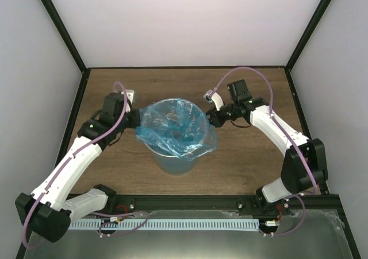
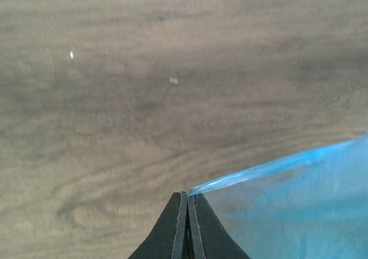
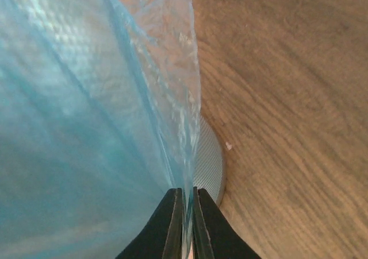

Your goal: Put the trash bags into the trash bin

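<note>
Together, left claw (image 2: 187,196), right claw (image 3: 188,191) pinch one bag (image 1: 172,134) over one bin (image 1: 172,162).

one trash bag (image 1: 172,127), one trash bin (image 1: 172,162)

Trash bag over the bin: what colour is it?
The trash bag is translucent light blue, glossy and wrinkled. It shows best in the right wrist view.
</note>
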